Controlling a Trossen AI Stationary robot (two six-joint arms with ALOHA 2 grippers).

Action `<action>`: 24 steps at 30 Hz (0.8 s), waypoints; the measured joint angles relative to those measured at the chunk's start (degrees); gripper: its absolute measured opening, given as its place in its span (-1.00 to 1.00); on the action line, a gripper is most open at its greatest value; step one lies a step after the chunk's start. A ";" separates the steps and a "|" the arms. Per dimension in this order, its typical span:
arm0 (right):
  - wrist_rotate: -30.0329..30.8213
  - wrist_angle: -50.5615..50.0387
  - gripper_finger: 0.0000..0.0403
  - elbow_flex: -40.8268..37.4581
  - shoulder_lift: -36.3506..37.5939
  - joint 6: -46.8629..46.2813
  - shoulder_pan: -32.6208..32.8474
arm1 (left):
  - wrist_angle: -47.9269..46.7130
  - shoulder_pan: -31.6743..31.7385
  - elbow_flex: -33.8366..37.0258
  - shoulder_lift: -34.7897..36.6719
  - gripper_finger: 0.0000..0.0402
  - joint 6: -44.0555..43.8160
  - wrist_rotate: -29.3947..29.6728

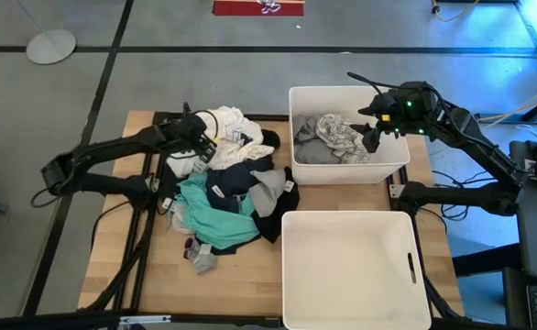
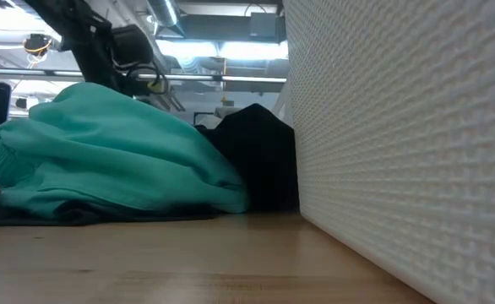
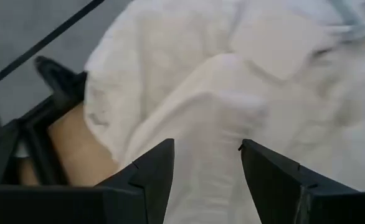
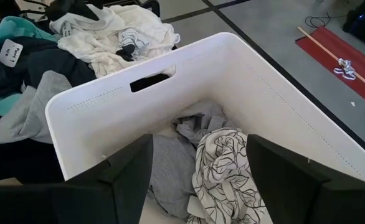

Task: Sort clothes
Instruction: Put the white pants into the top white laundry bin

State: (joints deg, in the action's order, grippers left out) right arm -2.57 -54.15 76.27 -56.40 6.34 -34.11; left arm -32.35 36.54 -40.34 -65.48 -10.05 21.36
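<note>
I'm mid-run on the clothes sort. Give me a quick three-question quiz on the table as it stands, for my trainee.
1. True or false: the near bin holds clothes.
2. Which gripper hangs over the far bin?
3. The left gripper is over: A) white garment B) teal garment C) bare table.

Key: 1 false, it looks empty. 2 the right gripper, open above the patterned cloth. 3 A.

Left pincer point(image 3: 206, 163) spread over white garment point(image 3: 232, 81), wooden table point(image 3: 80, 146) beside
</note>
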 joint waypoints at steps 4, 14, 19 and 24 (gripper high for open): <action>0.00 0.00 0.29 0.00 0.00 0.07 0.00 | 0.06 1.44 0.00 -1.64 -0.11 0.79 -2.46; 0.00 -0.44 0.29 0.00 0.00 0.09 0.00 | 0.03 1.61 0.00 -2.26 -0.11 4.69 -12.46; 0.00 -0.42 0.29 0.00 0.00 0.09 0.00 | 0.52 2.07 0.25 -2.44 -0.13 4.80 -8.41; 0.00 -0.44 0.29 0.00 0.00 0.09 0.00 | 1.64 2.24 1.48 -2.44 -0.36 5.84 -8.24</action>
State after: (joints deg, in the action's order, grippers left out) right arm -2.57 -54.59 76.27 -56.40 6.44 -34.11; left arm -30.71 38.79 -38.86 -67.92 -4.22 13.13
